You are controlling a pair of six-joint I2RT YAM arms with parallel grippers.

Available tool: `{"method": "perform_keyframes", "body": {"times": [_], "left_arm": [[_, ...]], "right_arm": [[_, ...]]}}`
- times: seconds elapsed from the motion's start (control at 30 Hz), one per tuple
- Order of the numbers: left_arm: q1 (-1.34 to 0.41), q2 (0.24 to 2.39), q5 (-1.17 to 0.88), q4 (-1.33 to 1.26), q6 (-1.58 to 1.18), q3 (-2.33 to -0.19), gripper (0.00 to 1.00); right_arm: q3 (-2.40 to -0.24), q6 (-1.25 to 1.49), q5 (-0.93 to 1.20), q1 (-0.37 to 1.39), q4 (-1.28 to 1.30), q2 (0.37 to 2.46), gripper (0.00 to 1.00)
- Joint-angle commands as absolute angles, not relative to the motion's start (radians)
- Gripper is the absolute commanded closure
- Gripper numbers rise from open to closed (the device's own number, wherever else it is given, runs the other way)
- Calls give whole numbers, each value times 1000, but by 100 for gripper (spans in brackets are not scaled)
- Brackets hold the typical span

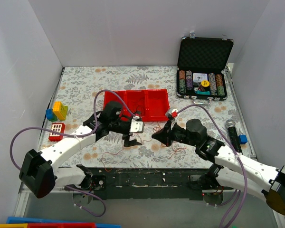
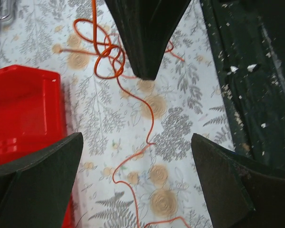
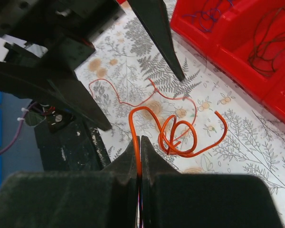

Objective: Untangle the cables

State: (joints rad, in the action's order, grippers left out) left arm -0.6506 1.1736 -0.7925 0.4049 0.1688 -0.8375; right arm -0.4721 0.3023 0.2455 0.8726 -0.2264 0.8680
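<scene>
My right gripper (image 3: 140, 140) is shut on a thick orange cable (image 3: 180, 135) that coils in loops just beyond its tips, above the floral table. A thinner red wire (image 3: 133, 102) trails under it. My left gripper (image 2: 137, 161) is open and empty, hovering with a thin red-orange wire (image 2: 149, 123) running on the table between its fingers; the orange knot (image 2: 107, 52) lies beyond, at the right gripper's tip. From above, the left gripper (image 1: 129, 140) and the right gripper (image 1: 157, 135) face each other in front of the red tray (image 1: 156, 115). Purple strands (image 3: 213, 14) and dark strands (image 3: 270, 38) lie in tray compartments.
An open black case of poker chips (image 1: 204, 66) stands at the back right. Toy blocks (image 1: 59, 110) and a red block (image 1: 57, 129) sit at the left. A black microphone (image 1: 232, 133) lies at the right. A dark strip (image 1: 147, 178) runs along the table's near edge.
</scene>
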Motion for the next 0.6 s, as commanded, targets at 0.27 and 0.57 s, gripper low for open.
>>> {"method": "perform_keyframes", "body": {"times": [0.27,0.57], "left_arm": [[-721,1339,-897,92,-188,-862,2],[-721,1456,-969,-34,-388,-926,2]], "right_arm": [[-548,302,400,871,-308,827,99],[-557,310,463,868,-336,844,99]]}}
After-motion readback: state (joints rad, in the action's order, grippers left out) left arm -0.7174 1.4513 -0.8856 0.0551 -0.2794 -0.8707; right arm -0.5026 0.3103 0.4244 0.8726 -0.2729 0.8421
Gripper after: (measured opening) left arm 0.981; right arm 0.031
